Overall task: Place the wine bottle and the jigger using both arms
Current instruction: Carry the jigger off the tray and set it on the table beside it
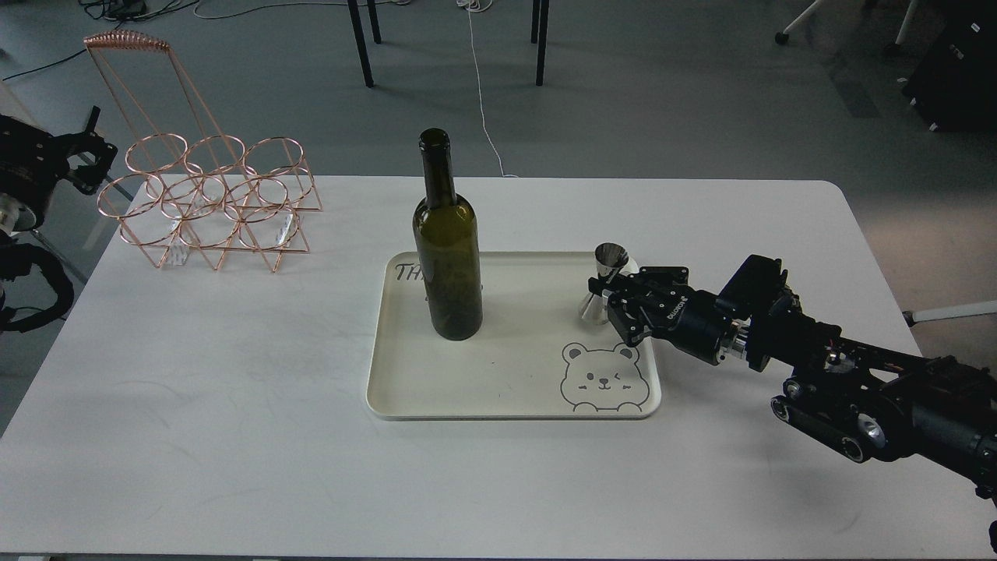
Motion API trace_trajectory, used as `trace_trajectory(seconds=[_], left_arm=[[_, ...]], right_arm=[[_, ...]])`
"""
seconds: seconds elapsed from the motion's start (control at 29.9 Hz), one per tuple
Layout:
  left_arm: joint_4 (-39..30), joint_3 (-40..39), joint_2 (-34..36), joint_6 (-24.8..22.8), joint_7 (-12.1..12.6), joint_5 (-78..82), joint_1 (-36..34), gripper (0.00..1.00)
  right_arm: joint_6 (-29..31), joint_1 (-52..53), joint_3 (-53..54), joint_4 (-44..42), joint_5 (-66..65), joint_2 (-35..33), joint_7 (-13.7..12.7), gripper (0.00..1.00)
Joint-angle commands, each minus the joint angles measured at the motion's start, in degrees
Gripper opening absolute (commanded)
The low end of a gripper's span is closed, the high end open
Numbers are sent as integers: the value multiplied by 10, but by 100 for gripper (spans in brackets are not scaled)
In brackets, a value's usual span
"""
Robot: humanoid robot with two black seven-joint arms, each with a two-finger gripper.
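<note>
The wine bottle (pixel 446 257) stands upright on the left part of a cream tray (pixel 498 414) with a bear drawing. The jigger (pixel 610 263) is at the tray's right edge, tilted slightly and raised a little off the tray floor. My right gripper (pixel 613 299) comes in from the right and is shut on the jigger's waist. My left gripper (pixel 87 154) is at the far left edge, off the table beside the copper rack. It is small and dark, but its wide-open fingers can be told apart.
A copper wire bottle rack (pixel 210 195) with a tall handle stands at the table's back left corner. The white table (pixel 234 405) stretches in front of the tray. Chair and table legs stand on the floor behind.
</note>
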Motion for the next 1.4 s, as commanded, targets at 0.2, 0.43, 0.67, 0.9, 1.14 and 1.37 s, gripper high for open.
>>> trace_trajectory(seconds=[0.2, 0.43, 0.67, 0.9, 1.14, 1.37], left_arm=[[-2, -3, 7, -1, 1, 0, -2, 98], [-3, -2, 7, 0, 1, 0, -3, 99], [-8, -2, 7, 5, 1, 0, -5, 98], [-8, -2, 15, 4, 2, 0, -6, 98], [-9, -2, 15, 4, 1, 0, -6, 98], [-9, -3, 15, 4, 1, 0, -6, 98]], right_arm=[[-2, -50, 62, 20, 39, -119, 0, 2], [-2, -108, 60, 14, 105, -162, 0, 3], [-2, -123, 57, -5, 120, -157, 0, 6], [-2, -126, 54, -9, 120, -157, 0, 18], [-2, -127, 52, -3, 120, -159, 0, 31], [-2, -151, 52, 8, 121, -163, 0, 49]])
